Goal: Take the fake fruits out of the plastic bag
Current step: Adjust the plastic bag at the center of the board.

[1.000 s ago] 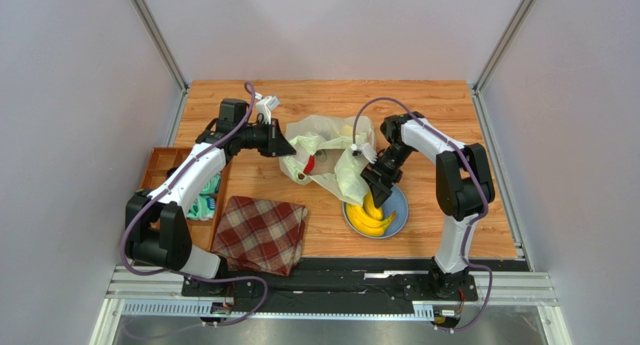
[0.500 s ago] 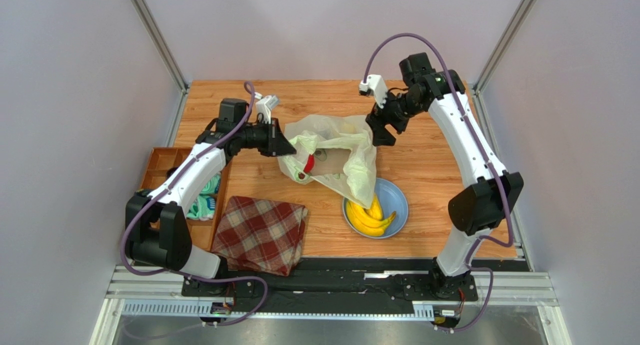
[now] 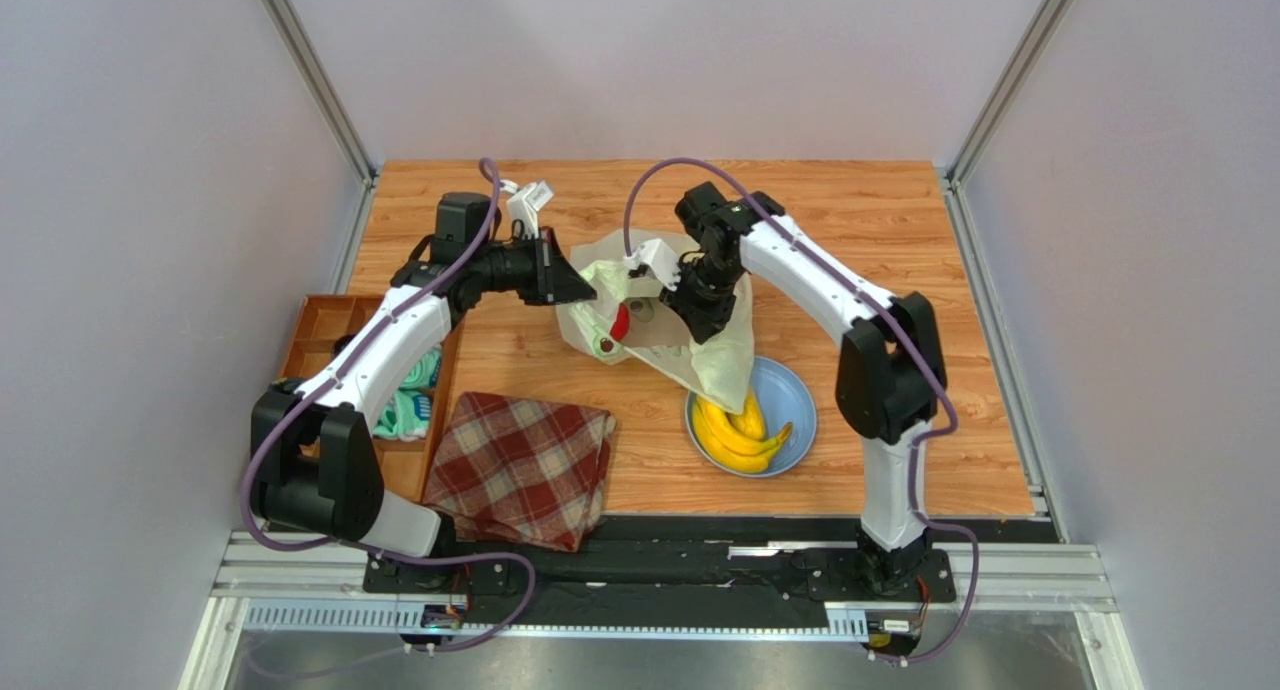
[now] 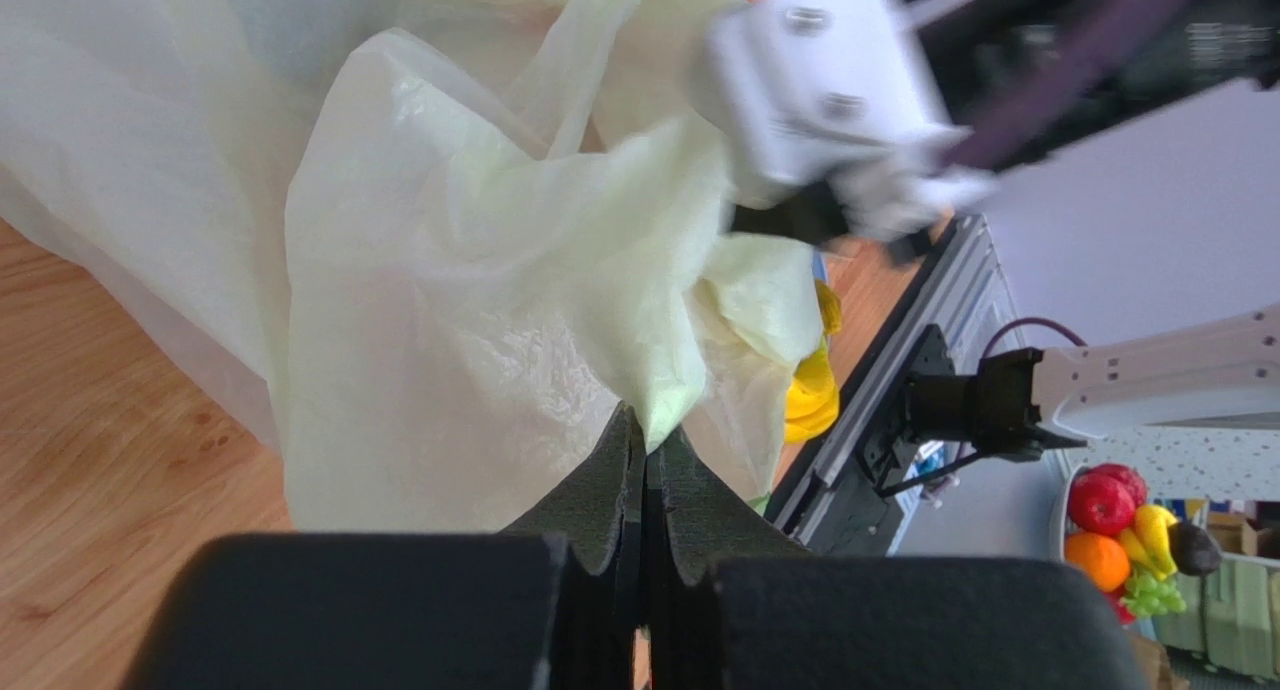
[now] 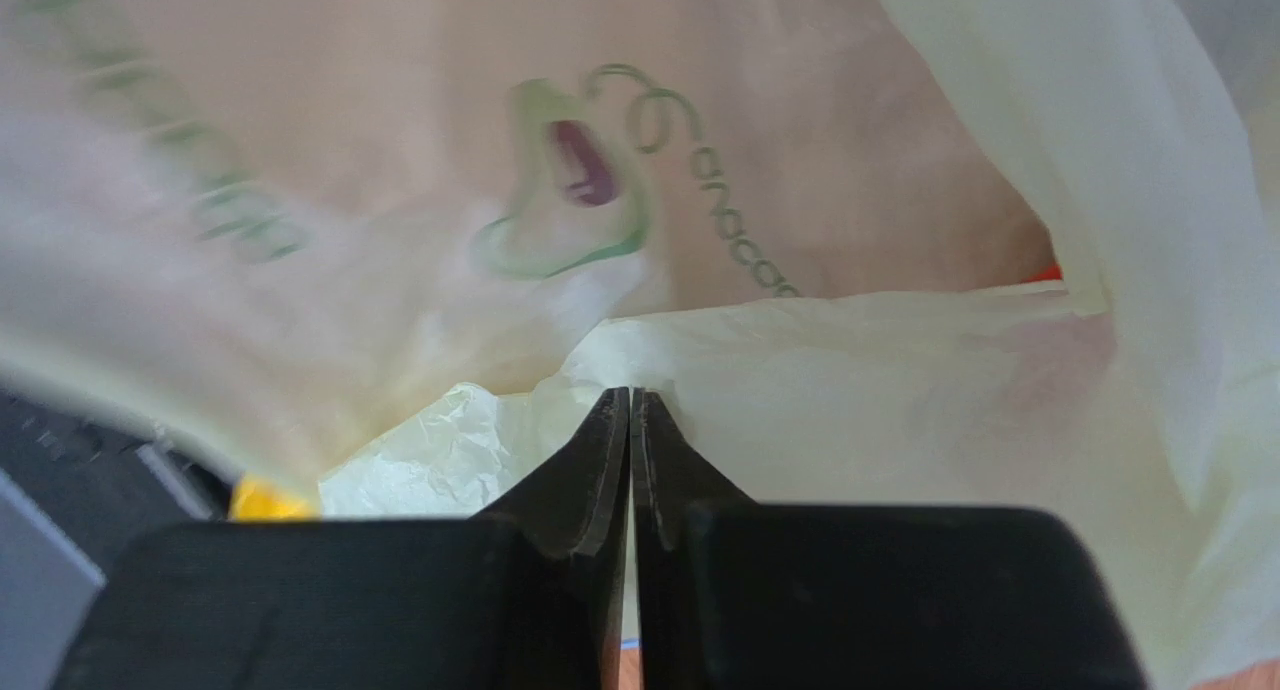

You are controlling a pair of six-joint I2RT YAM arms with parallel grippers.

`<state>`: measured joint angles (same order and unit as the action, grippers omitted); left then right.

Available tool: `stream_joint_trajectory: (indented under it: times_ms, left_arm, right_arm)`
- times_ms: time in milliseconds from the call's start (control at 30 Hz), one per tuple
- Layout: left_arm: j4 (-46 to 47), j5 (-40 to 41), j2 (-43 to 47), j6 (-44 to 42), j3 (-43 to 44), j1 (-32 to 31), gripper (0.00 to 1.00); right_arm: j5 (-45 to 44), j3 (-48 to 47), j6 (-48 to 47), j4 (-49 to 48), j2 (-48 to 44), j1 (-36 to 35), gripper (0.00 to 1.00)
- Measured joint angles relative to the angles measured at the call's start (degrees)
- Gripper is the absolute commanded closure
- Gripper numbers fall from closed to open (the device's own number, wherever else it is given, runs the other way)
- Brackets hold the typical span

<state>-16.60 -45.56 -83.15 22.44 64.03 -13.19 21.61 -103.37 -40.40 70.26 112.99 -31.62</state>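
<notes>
The pale yellow-green plastic bag (image 3: 724, 353) lies mid-table with its mouth held apart. My left gripper (image 3: 583, 285) is shut on the bag's left rim, and the left wrist view shows a fold (image 4: 451, 270) pinched between the left gripper's (image 4: 646, 420) tips. My right gripper (image 3: 699, 326) reaches down at the bag's right side. In the right wrist view that gripper (image 5: 631, 395) is shut, with the bag's edge (image 5: 902, 390) at its tips. A red fruit (image 3: 618, 326) shows inside the bag. The yellow banana bunch (image 3: 733, 432) rests on the blue plate (image 3: 796, 398). Other fruits are off beyond the table.
A red plaid cloth (image 3: 522, 465) lies at the near left. A brown compartment tray (image 3: 334, 330) holding teal items sits by the left edge. The blue plate stands just under the bag's lower right flap.
My right gripper left the banana on the plate, swung up toward the back, then came down onto the bag's right side and closed. The left gripper kept its hold.
</notes>
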Motion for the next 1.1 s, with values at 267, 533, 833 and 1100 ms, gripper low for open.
stream_joint_trajectory:
  times_ms: [267,533,833,1100]
  left_arm:
    - [1.73,-1.33,2.47,1.53,-1.68,0.15,1.00]
    - [2.56,-3.28,3.89,1.51,-4.68,0.15,1.00]
    - [-2.75,-9.33,5.07,-4.35,-4.70,-0.61,1.00]
    - [-7.10,-12.94,13.62,-9.92,-7.39,-1.84,1.00]
  right_arm:
    - [-19.41,-6.71,6.91,-6.86,12.41,4.68,1.00]
    - [-25.64,-8.11,9.14,-11.91,12.50,8.81,1.00]
    - [-35.39,4.33,11.45,-19.21,5.14,9.99,1.00]
    - [-35.28,24.63,11.67,-18.27,-14.88,12.15,1.00]
